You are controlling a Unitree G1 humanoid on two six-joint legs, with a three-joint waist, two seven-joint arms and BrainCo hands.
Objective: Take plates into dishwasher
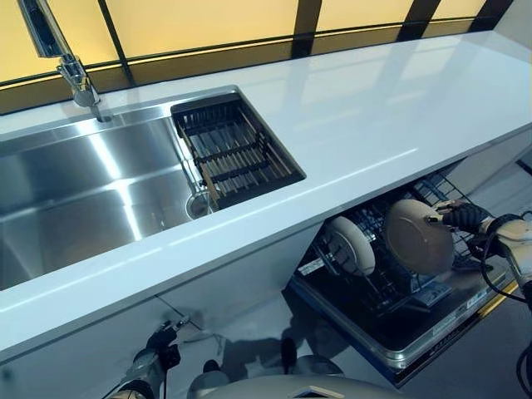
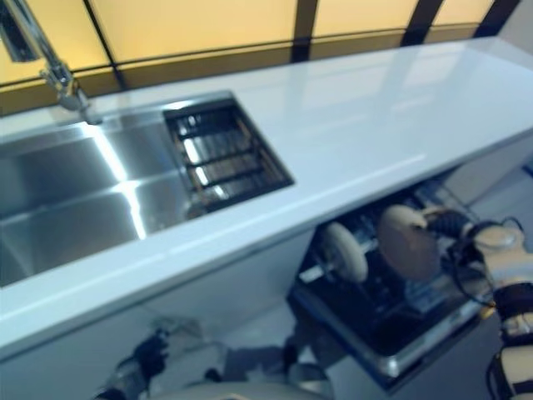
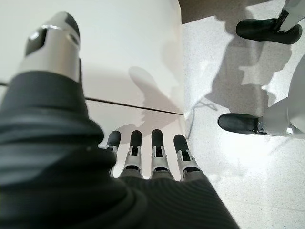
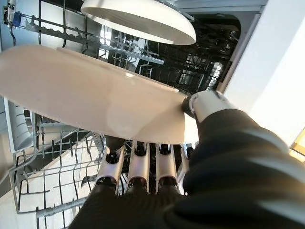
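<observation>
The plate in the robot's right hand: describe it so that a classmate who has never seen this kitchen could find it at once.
Under the white counter, right of the sink, the dishwasher rack is pulled out. Two plates are over it: the smaller white plate stands in the tines, while the held plate is larger, tan, and pinched at its rim by the right hand.

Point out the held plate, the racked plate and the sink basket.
held plate point(image 1: 416, 238), left eye view, its underside
racked plate point(image 1: 352, 245), left eye view, its face
sink basket point(image 1: 235, 152), left eye view, its slatted floor
</observation>
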